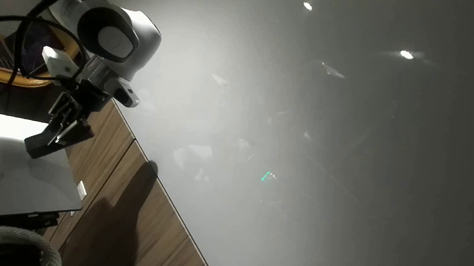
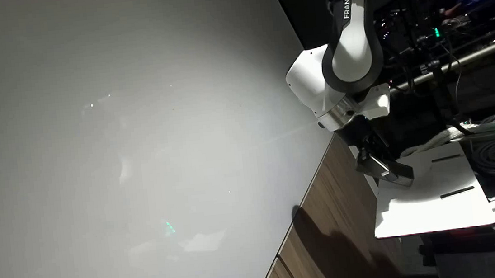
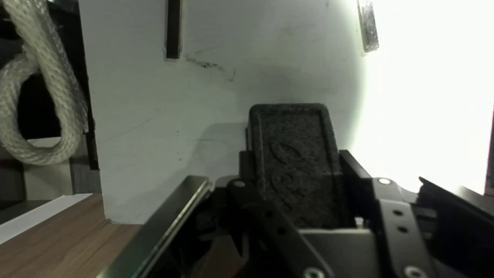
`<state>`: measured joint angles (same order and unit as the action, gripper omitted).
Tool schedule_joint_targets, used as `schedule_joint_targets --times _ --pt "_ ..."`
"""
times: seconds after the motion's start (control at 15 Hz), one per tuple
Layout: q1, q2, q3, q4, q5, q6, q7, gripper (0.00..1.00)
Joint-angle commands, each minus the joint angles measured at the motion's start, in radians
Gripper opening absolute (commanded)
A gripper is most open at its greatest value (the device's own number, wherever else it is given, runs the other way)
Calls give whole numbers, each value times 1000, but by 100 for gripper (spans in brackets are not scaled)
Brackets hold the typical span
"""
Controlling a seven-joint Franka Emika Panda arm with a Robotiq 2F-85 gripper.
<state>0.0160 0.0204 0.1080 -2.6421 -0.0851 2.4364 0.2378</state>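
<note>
While tool (image 3: 295, 168) holds block (image 3: 291, 135), white board (image 3: 146, 112), wood-grain panels (image 1: 162, 230)

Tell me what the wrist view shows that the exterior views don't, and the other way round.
Only the wrist view: the curved marking on the face of the dark block and dark smudges on the pale panel.
Only the exterior views: the large glossy surface and the white arm.
Shared: the gripper closed on the dark block, the pale panel and the wood boards.
</note>
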Motion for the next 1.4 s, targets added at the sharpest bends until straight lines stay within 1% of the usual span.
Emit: schedule_joint_targets --times 0.0,1.33 --pt "15 21 -20 17 33 10 -35 29" --pt "9 22 -41 13 53 15 -66 29"
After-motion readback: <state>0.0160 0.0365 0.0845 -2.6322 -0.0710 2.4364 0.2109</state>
